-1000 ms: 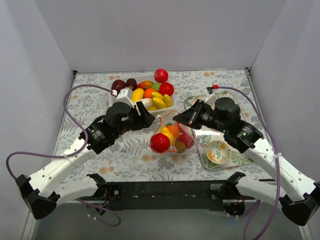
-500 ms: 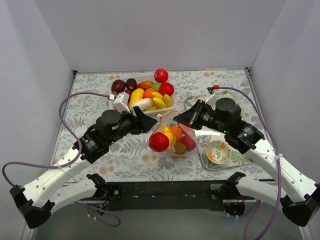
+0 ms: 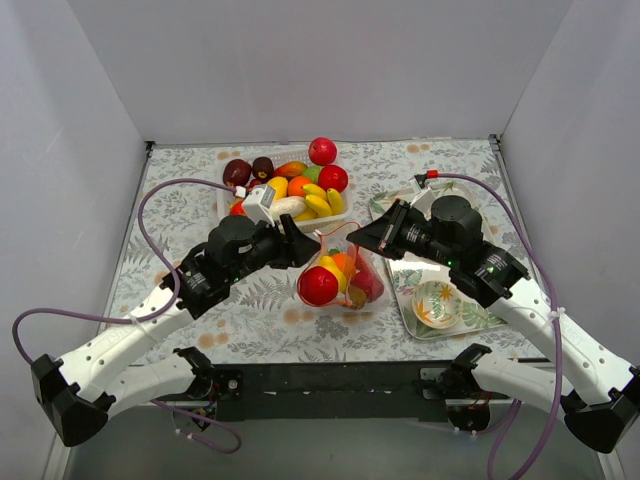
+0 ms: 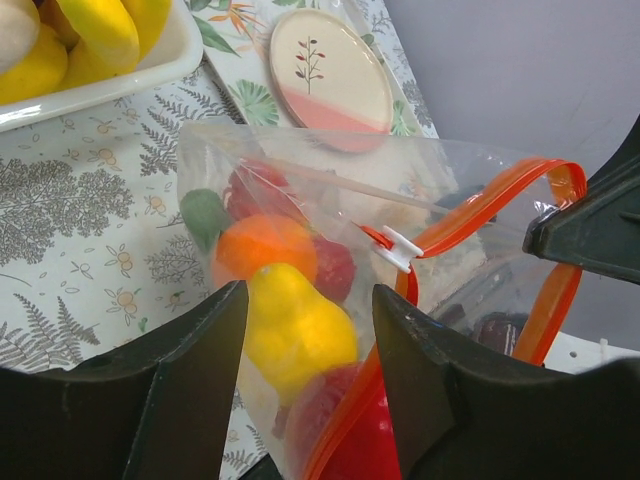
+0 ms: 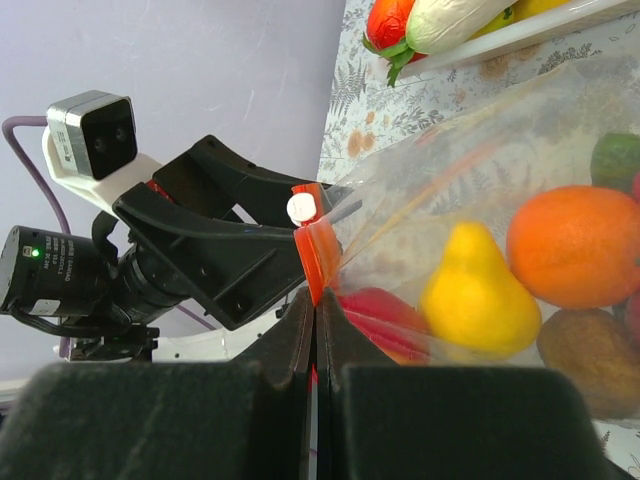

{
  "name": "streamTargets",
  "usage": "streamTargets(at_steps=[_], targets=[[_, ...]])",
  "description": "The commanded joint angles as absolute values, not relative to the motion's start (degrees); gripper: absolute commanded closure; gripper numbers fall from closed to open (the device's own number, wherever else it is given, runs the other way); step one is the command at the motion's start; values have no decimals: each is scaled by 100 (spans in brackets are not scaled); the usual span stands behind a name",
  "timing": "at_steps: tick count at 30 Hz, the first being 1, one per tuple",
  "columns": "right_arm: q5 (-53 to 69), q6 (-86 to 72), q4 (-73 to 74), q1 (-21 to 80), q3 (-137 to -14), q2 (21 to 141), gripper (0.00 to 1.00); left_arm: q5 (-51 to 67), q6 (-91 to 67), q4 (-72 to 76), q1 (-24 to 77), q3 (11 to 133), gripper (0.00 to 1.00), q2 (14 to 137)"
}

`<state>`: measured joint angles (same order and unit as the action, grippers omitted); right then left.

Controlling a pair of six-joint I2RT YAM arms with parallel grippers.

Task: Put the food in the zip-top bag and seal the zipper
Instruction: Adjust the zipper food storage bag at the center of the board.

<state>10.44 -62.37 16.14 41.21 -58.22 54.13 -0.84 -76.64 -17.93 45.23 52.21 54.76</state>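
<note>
The clear zip-top bag [image 3: 342,268] stands mid-table, holding a red apple [image 3: 320,286], a yellow pear [image 4: 298,322], an orange [image 4: 264,246] and other food. My right gripper [image 5: 315,300] is shut on the bag's red-orange zipper strip [image 5: 318,252], across the opening from the white slider [image 5: 300,208], and holds the mouth up; it also shows in the top view [image 3: 358,238]. My left gripper [image 4: 308,300] is open, its jaws on either side of the bag's left edge and zipper [image 4: 470,215], without pinching it. It also shows in the top view [image 3: 300,250].
A white basket [image 3: 335,215] behind the bag holds more toy fruit, including dark fruits, with a red apple [image 3: 322,150] beside it. A patterned tray [image 3: 478,318] at the right carries a small bowl [image 3: 437,303] and a pink-and-cream plate [image 4: 330,72].
My left gripper has moved only slightly, staying at the bag's left edge. The right gripper has stayed put on the zipper strip.
</note>
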Motion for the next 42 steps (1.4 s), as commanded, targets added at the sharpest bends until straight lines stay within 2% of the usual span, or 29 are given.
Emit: streamTargets(at_steps=[1,2,3,7,17,24,29,33,34,38,42], targets=[[1020,-6223,1257,4104,-5818,5335,99,-35,-7532,-1714,4561,5159,48,5344],[1028,-6223,1248,4104,-5810,5344,99,-53,-7541,-1714,4562,5142,47,5318],[1037,-6214,1239,4104,-5801,5335,99,-88,-7558,-1714,4562,5133,42,5239],[1037,-6231,1230,4104,-5801,5344,99,-88,-7585,-1723,4562,5089,38,4992],[1037,-6240,1195,4104,-5783,5396,99,334,-7471,-1688,4614,4992,40,5132],[1046,-6240,1186,4113,-5775,5396,99,-130,-7400,-1933,4702,5080,46,5352],[1116,-6258,1169,4122,-5774,5379,99,-579,-7418,-2065,4755,5203,55,5616],[1038,-6188,1274,4175,-5713,5326,99,-1132,-7610,-2416,4834,5536,83,5879],[985,-6144,1335,4184,-5695,5309,99,-1177,-7742,-2591,4834,5685,100,5993],[826,-6091,1407,4411,-5327,5326,99,-985,-8550,-3601,4834,7027,100,6301],[651,-6022,1344,5165,-5255,5668,99,-800,-8753,-4350,4834,8109,100,7021]])
